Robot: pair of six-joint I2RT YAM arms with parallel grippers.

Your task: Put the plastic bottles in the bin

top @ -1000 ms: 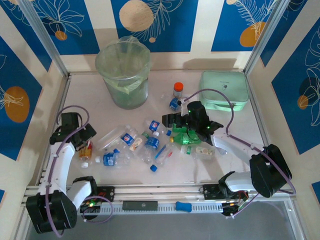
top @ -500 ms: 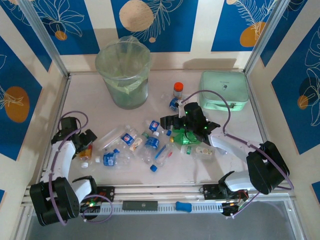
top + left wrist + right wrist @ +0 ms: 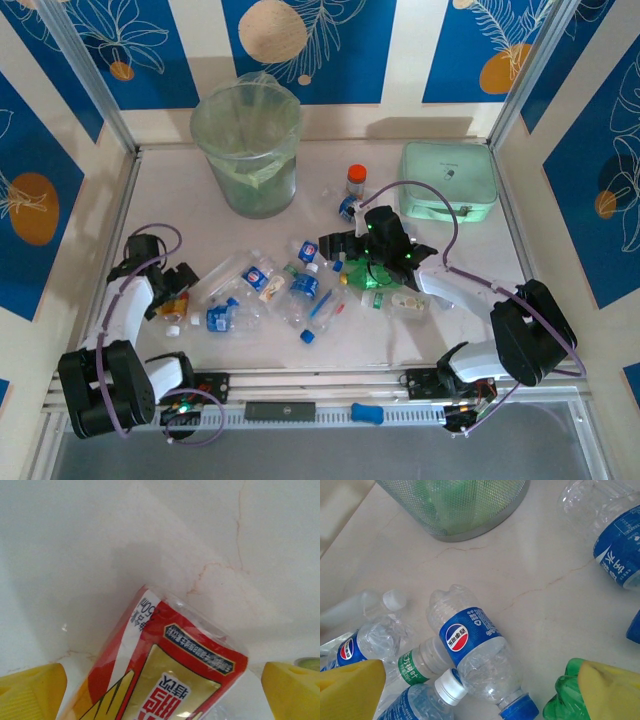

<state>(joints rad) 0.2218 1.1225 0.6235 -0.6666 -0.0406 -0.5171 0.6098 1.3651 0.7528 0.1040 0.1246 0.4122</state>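
Clear crumpled bottles with blue labels lie scattered on the pale table; left hand and right hand both stand open.

Pale-green bin; clear bottles, blue labels; green bottle; red-and-gold bottle
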